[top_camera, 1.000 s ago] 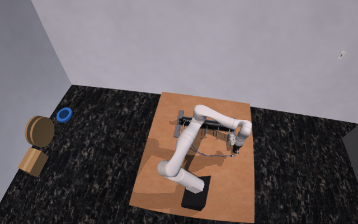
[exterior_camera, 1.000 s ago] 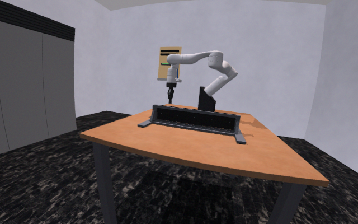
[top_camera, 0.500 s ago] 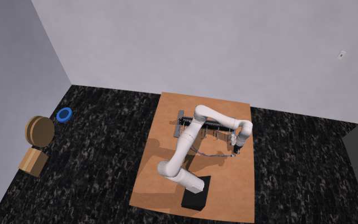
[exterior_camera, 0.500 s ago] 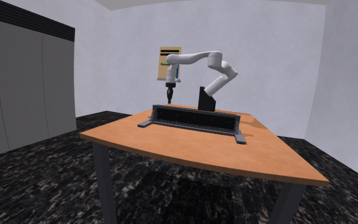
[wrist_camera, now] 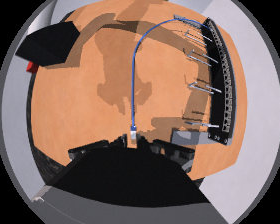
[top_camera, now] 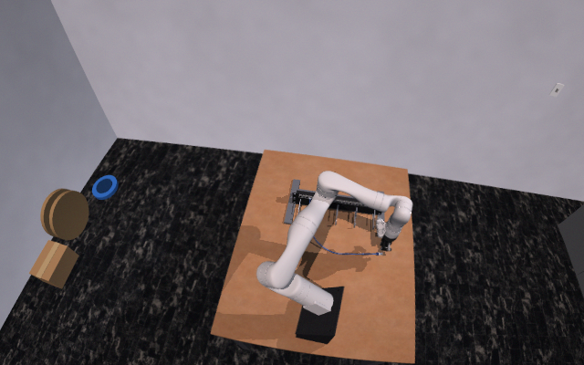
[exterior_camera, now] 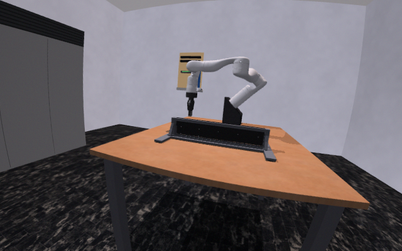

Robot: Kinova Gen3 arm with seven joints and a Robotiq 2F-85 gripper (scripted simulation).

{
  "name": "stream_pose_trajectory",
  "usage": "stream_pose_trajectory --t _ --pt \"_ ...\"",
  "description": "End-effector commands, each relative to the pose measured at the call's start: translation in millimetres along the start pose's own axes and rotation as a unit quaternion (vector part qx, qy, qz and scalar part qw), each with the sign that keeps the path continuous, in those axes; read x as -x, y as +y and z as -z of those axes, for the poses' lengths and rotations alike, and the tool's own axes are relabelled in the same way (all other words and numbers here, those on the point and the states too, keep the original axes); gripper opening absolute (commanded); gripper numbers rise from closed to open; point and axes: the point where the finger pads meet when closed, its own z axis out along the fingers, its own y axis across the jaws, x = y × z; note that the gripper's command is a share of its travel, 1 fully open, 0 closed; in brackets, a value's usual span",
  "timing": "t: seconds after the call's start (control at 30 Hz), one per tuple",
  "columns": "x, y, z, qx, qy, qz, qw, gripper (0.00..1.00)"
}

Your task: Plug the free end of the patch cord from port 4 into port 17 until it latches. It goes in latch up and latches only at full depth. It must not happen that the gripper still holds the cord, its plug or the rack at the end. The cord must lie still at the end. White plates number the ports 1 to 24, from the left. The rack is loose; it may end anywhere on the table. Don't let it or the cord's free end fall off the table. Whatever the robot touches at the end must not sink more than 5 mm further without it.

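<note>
The blue patch cord (top_camera: pixel 342 254) (wrist_camera: pixel 133 80) curves from the far end of the rack (exterior_camera: pixel 218 134) (wrist_camera: pixel 219 112) to its free end. The clear plug (top_camera: pixel 380 254) (wrist_camera: pixel 133 130) at that end appears to lie on the table, just ahead of the fingertips in the wrist view. My gripper (top_camera: pixel 386 250) (exterior_camera: pixel 190 115) (wrist_camera: pixel 131 138) points down and is slightly open, with a narrow gap and no plug gripped. It is in front of the rack's right end. The port numbers and the latch side are too small to read. The arm hides part of the cord and rack in the top view.
Several thin metal cable guides (top_camera: pixel 355 218) (wrist_camera: pixel 201 88) stick out from the rack's front. The rack's grey feet (top_camera: pixel 289 212) (exterior_camera: pixel 270 155) rest on the table (top_camera: pixel 379 310) (exterior_camera: pixel 210 166). The table's right edge is near the gripper. The black robot base (top_camera: pixel 319 324) (exterior_camera: pixel 232 114) stands at the opposite side from the rack.
</note>
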Motion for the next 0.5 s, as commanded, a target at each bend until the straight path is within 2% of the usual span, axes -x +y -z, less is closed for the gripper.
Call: stream_pose_trajectory --t 0.0,0.47 --pt "3.4 1.3 2.0 0.003 -0.003 0.0 1.0 0.37" --pt "2.7 1.9 1.9 0.004 -0.002 0.005 1.0 0.37"
